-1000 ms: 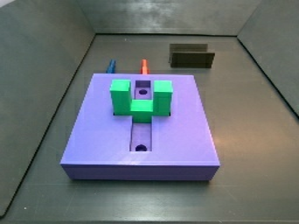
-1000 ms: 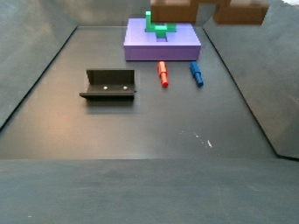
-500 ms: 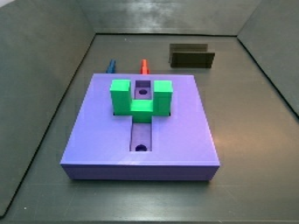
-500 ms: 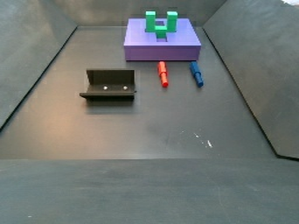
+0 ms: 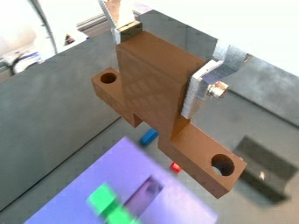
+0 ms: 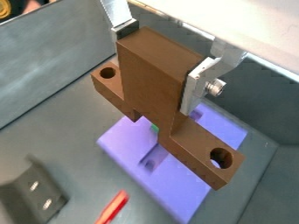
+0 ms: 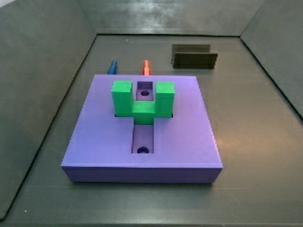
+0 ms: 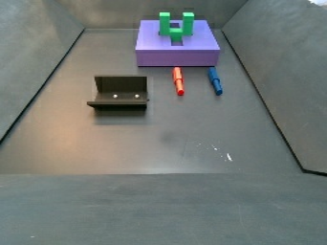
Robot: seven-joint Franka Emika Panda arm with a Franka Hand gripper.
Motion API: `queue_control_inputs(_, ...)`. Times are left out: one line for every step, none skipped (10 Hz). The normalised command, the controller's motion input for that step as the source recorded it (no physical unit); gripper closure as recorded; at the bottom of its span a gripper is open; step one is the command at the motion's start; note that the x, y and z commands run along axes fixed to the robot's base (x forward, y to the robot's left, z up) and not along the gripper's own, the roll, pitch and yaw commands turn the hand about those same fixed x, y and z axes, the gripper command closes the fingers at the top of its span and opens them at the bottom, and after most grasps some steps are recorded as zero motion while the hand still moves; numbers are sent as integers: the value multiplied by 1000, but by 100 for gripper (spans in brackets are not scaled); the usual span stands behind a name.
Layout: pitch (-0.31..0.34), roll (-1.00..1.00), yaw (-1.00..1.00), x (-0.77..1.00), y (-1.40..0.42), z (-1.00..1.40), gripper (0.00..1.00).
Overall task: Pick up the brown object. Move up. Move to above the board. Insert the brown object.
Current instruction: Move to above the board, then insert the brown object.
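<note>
While both side views show only the board (image 7: 142, 124) with its green U-shaped block (image 7: 143, 98), the two sticks and the fixture on the dark surface (image 8: 192, 144), both wrist views show the gripper (image 6: 158, 52) high above it — its fingers (image 6: 201, 83) clamped on the brown object's (image 6: 158, 96) upright block.

In a side view the board (image 8: 178, 47) with its green block (image 8: 177, 25) lies far back, red stick (image 8: 178, 80) and blue stick (image 8: 215, 79) just before it, the fixture (image 8: 120, 94) apart; the claw is out of view.

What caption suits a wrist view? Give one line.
End effector holding the brown object above the board, with the fixture nearby.
</note>
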Motion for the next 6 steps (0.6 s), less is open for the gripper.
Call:
queue_control_inputs(133,18,3,249,-828,126,100)
queue_control_inputs(130,37,7,152,-342,63,100)
queue_control_inputs(-10,-19,-46,0,0,0,100)
queue_control_inputs(-29,-26,-46,0,0,-3,100)
queue_control_inputs(-154,-149,-140,-263,49,-71,100)
queue_control_inputs(-210,-143,-331,-346,34,-66,100)
